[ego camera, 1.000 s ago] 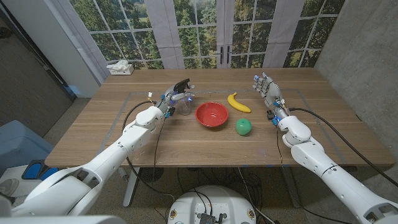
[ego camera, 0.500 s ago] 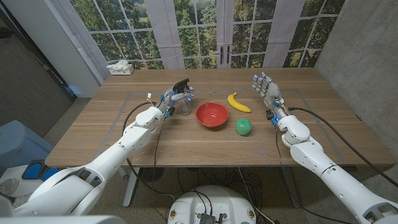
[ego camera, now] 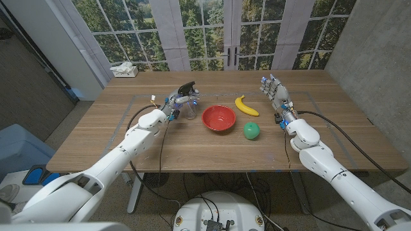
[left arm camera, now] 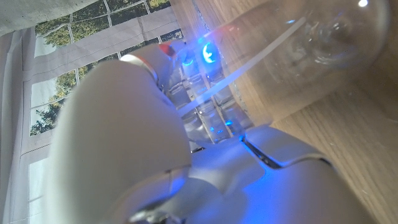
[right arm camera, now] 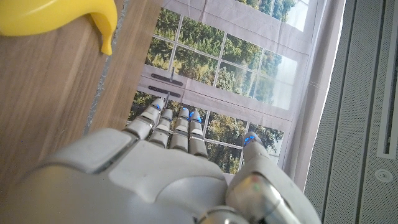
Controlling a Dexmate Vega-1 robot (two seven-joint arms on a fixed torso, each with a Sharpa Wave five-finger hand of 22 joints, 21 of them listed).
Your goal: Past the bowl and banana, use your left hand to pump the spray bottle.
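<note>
A clear spray bottle (ego camera: 189, 110) with a black spray head stands left of the red bowl (ego camera: 218, 119). My left hand (ego camera: 175, 102) grips the bottle from its left side, fingers wrapped around it near the neck. The left wrist view has the bottle's clear body and dip tube (left arm camera: 311, 37) right against my left hand (left arm camera: 137, 137). The yellow banana (ego camera: 246, 106) lies to the right behind the bowl. Right of the banana my right hand (ego camera: 276, 91) stands upright, fingers apart and holding nothing. The right wrist view has the banana's end (right arm camera: 56, 15) beyond my right hand (right arm camera: 161, 174).
A green ball (ego camera: 251, 131) sits in front of the banana, right of the bowl. A tissue box (ego camera: 124, 70) lies at the far left corner of the wooden table (ego camera: 96, 135). Windows stand behind the table.
My left hand and the spray bottle have shifted slightly to the left. The right hand, bowl, banana and ball have not moved.
</note>
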